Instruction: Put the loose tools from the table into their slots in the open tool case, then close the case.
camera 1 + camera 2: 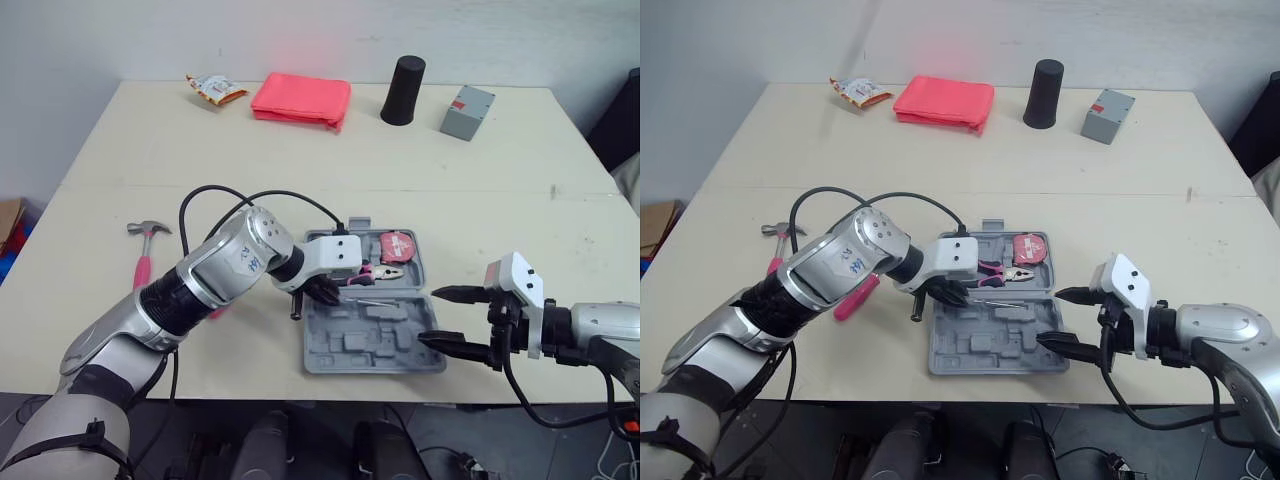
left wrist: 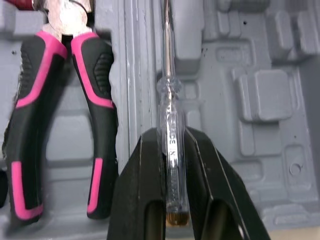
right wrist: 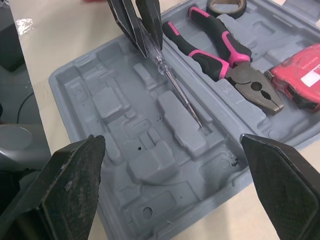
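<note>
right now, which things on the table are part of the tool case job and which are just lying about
Job: tool case, screwdriver held in left gripper, pliers, tape measure, hammer.
Lying about: red cloth, black cup, grey box, snack packet.

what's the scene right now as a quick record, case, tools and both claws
case: open flat, near the front edge of the table
pliers: lying in the case's far half
tape measure: far half, beside the pliers
screwdriver: gripped by its clear handle, shaft over the case's middle
left claw: shut on the screwdriver
right claw: open, holds nothing, at the case's right side
hammer: loose on the table, left of the case
far edge: red cloth, black cup, grey box, snack packet
</note>
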